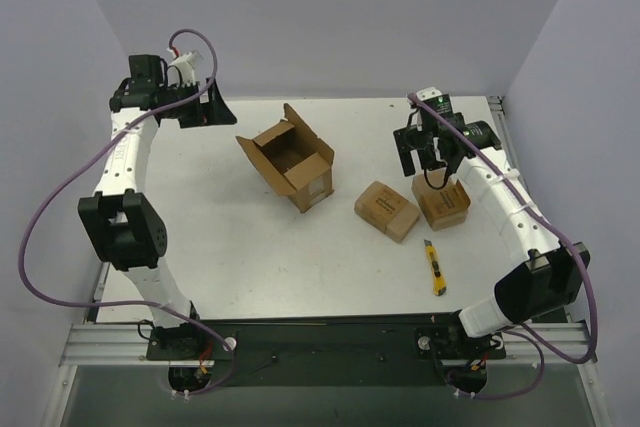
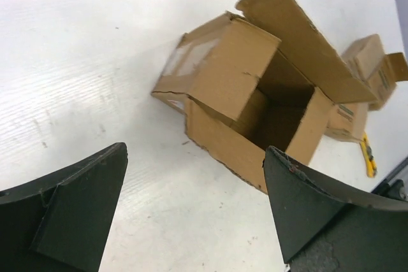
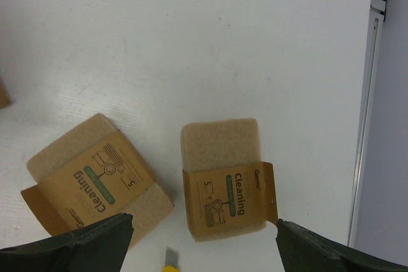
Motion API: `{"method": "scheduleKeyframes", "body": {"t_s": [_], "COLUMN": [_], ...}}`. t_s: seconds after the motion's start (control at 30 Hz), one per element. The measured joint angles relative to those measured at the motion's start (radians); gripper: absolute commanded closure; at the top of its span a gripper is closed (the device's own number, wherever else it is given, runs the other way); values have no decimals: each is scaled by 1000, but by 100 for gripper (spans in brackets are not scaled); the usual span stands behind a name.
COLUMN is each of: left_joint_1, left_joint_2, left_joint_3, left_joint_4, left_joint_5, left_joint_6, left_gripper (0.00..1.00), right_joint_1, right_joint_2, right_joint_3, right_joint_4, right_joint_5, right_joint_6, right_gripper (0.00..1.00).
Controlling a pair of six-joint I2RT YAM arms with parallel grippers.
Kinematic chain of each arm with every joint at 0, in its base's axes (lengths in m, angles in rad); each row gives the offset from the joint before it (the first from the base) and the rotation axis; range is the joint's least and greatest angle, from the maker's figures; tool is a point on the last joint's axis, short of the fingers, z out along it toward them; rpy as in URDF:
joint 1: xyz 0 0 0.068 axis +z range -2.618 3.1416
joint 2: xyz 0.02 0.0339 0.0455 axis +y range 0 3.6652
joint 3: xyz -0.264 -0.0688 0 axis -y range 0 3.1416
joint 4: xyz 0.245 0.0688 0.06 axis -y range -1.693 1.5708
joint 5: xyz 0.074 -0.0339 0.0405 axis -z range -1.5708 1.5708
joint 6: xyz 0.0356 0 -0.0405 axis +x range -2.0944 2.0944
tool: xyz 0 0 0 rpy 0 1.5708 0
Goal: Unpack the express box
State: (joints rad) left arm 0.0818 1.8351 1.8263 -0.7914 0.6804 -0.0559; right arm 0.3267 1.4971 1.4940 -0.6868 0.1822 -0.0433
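Observation:
The express box (image 1: 288, 162) is a brown carton lying tipped on the table with its flaps spread and its dark inside showing. In the left wrist view the express box (image 2: 255, 93) lies just beyond my left gripper (image 2: 196, 151), which is open with only bare table between its fingers. My left gripper (image 1: 203, 107) hovers at the back left, apart from the box. My right gripper (image 1: 434, 169) is open above two flat brown sponge packs (image 1: 387, 210) (image 1: 441, 202). In the right wrist view the right gripper (image 3: 204, 221) holds nothing, and the pack (image 3: 226, 183) lies below it.
A yellow utility knife (image 1: 434, 267) lies on the white table (image 1: 250, 257) in front of the packs; its blade tip (image 3: 169, 259) shows between the right fingers. The second pack (image 3: 95, 183) sits to the left. The table's right edge rail (image 3: 370, 93) is close.

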Motion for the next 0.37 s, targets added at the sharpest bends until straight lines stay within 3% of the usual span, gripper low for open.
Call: {"method": "scheduleKeyframes", "body": {"t_s": [0.27,0.37], "left_joint_1": [8,17], "left_joint_2": [185,219], "left_joint_3": [279,299], "left_joint_4": [-193,-228], "left_joint_5": [-189,-255], "left_joint_6": [92,106], "left_gripper": [3,3], "right_joint_1": [-32,-39], "right_joint_2": [-82,-85], "right_joint_3": [-115,-131], "right_joint_4": [14,15], "right_joint_5": [22,23], "right_joint_6": [-11,-10], "right_gripper": [0,0]}}
